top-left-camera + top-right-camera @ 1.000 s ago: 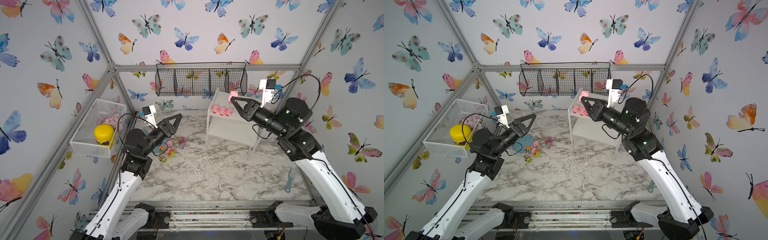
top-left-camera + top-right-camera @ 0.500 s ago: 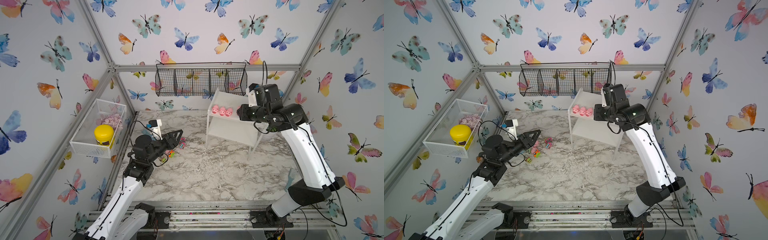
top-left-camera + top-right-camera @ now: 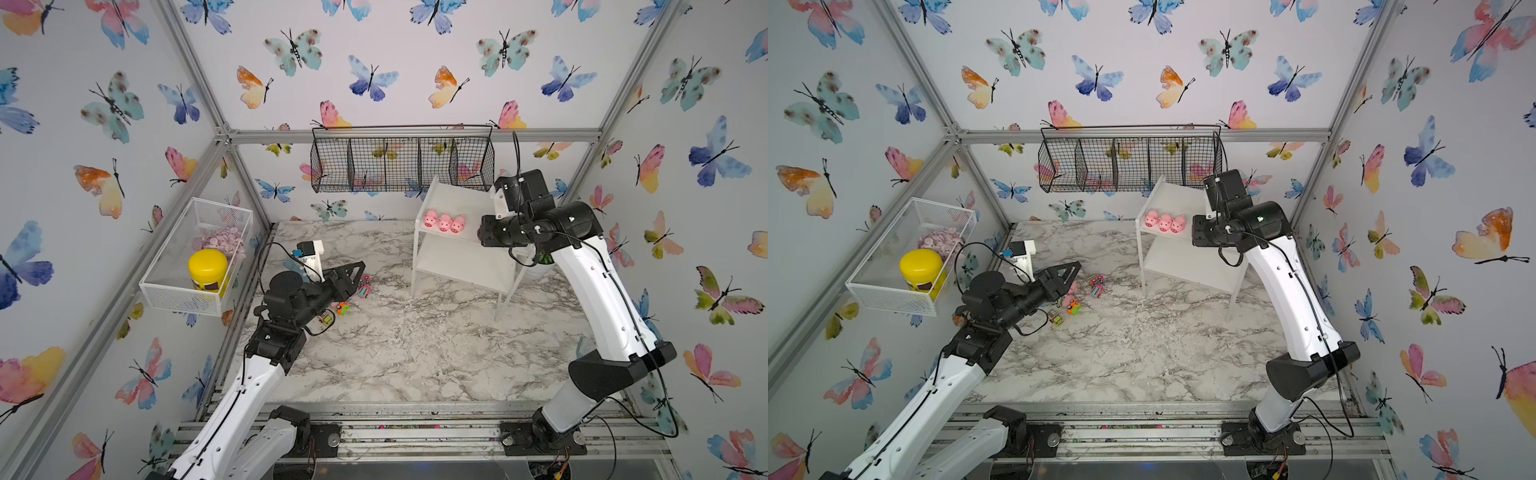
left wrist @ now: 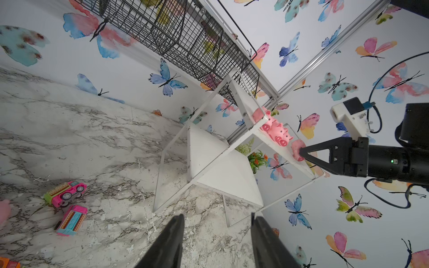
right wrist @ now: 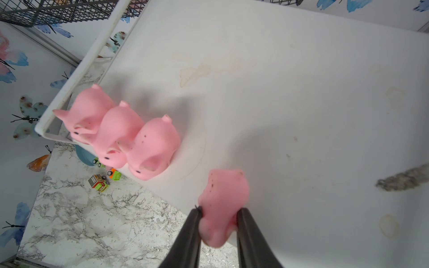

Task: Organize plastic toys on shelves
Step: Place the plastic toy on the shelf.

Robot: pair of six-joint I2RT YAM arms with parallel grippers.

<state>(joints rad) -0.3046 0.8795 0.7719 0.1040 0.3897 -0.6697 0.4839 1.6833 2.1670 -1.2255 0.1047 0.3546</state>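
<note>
I find the right end effector point(image 5: 220, 210) closed on a pink pig point(image 5: 224, 192), pinching its body at lower centre of the right wrist frame. This pig hangs over the front edge of the shelf unit's top board point(image 5: 278, 92); I cannot tell whether it rests there. Three pigs point(image 5: 120, 130) stand in a touching row at centre left, near the gripped one. The left end effector point(image 4: 217, 218) is half open and empty above the counter point(image 4: 69, 127), with two pink toy trucks point(image 4: 66, 193) at lower left. Risk: releasing so near the edge may tip the pig onto the counter, and sideways drift may knock the row.
</note>
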